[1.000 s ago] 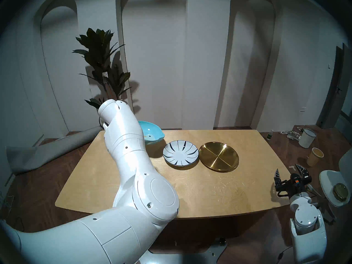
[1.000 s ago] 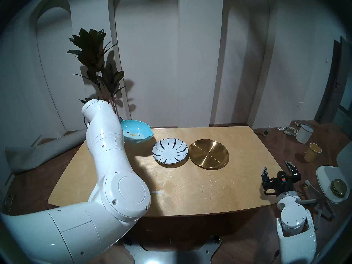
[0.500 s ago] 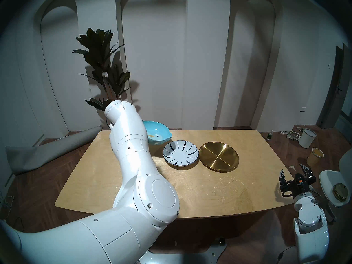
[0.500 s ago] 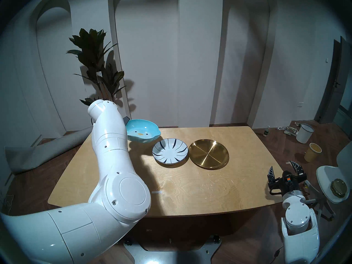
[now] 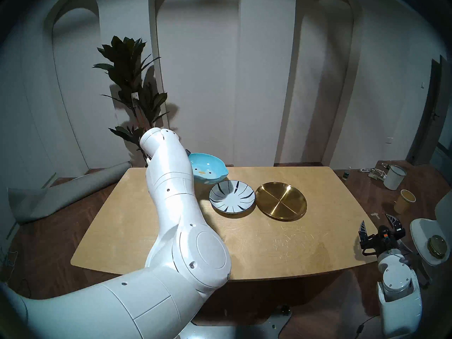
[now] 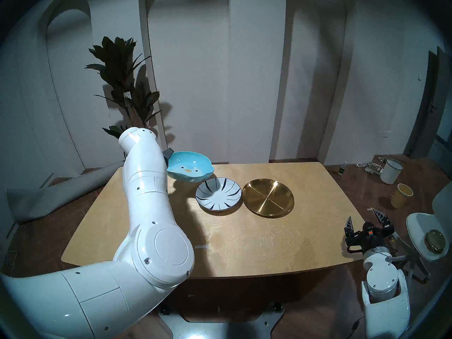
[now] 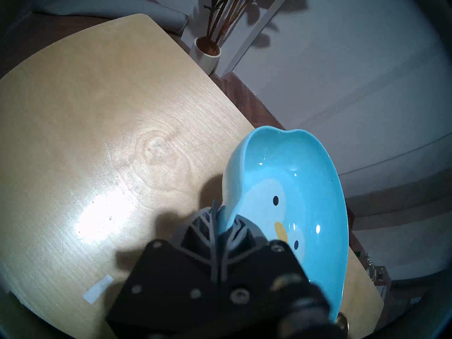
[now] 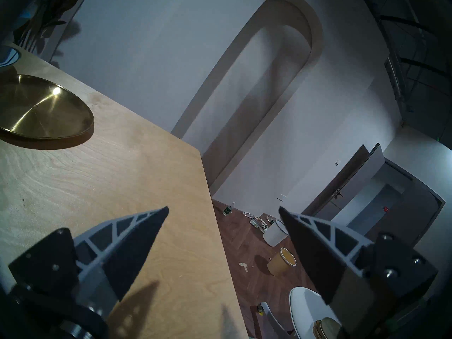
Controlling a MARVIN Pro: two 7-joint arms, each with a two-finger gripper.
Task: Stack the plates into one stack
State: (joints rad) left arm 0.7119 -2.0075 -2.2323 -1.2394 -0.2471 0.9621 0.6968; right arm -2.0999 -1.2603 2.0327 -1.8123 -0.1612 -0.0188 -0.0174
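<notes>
The turquoise penguin plate (image 5: 209, 169) (image 6: 189, 168) hangs tilted above the table's far side, just left of and behind the striped plate. My left gripper (image 7: 223, 217) is shut on its rim; in the head views my forearm hides most of the gripper. The white plate with dark-blue stripes (image 5: 231, 196) (image 6: 218, 193) lies flat on the table, with the gold metal plate (image 5: 280, 200) (image 6: 268, 197) (image 8: 41, 108) close beside it on the right. My right gripper (image 5: 378, 221) (image 8: 223, 211) is open and empty, over the table's right edge.
The wooden table (image 5: 269, 245) has bare surface in front of the plates. On the floor to the right stand a yellow paper cup (image 5: 404, 201), a white bucket (image 5: 394, 177) and a white chair (image 5: 425, 235) bearing a gold-lidded tin (image 5: 436, 246). A potted plant (image 5: 132, 86) stands behind the table's far left corner.
My left arm has carried the turquoise plate to the right, toward the striped plate. My right arm has drawn back a little to the right and down, still open.
</notes>
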